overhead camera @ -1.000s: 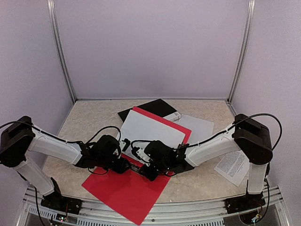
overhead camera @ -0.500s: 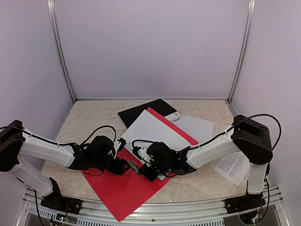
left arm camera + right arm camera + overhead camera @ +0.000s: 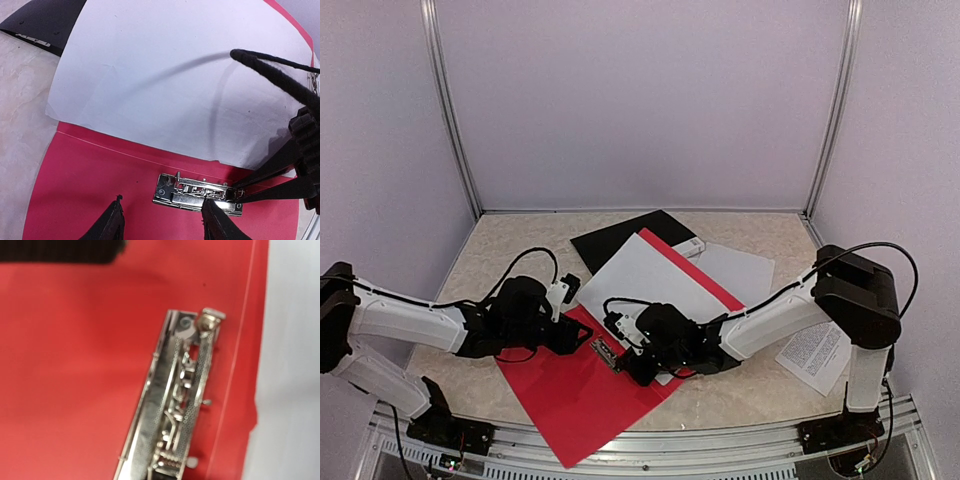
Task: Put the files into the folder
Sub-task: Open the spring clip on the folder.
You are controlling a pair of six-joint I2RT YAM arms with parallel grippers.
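Your red folder [image 3: 575,400] [image 3: 85,185] [image 3: 75,365] lies open at the middle of the table's near edge, with one corner reaching out past that edge. Its metal clip [image 3: 605,352] [image 3: 197,192] [image 3: 175,410] sits along the fold.

A blank white sheet [image 3: 645,285] [image 3: 165,85] [image 3: 295,365] lies flat on the folder's far flap. Its near edge runs along the fold, just beside the clip but not under it. A second blank sheet [image 3: 740,270] lies on the table toward the right edge, partly tucked under the folder's far flap. The printed sheet [image 3: 813,352] lies well apart from the folder, near the near right corner.

Your left gripper [image 3: 582,338] [image 3: 162,220] hangs low over the near flap with its fingers apart and nothing held; both fingertips are raised clear of the clip. Your right gripper [image 3: 623,364] [image 3: 235,189] reaches in from the right, and its two slim fingers converge on the end of the clip — you cannot tell from these views whether they are clamped on it or only touching.

A black cover [image 3: 620,232] [image 3: 45,22] lies toward the far edge, partly under the white sheet. A small white object [image 3: 688,247] rests by the folder's far corner — too small to identify.
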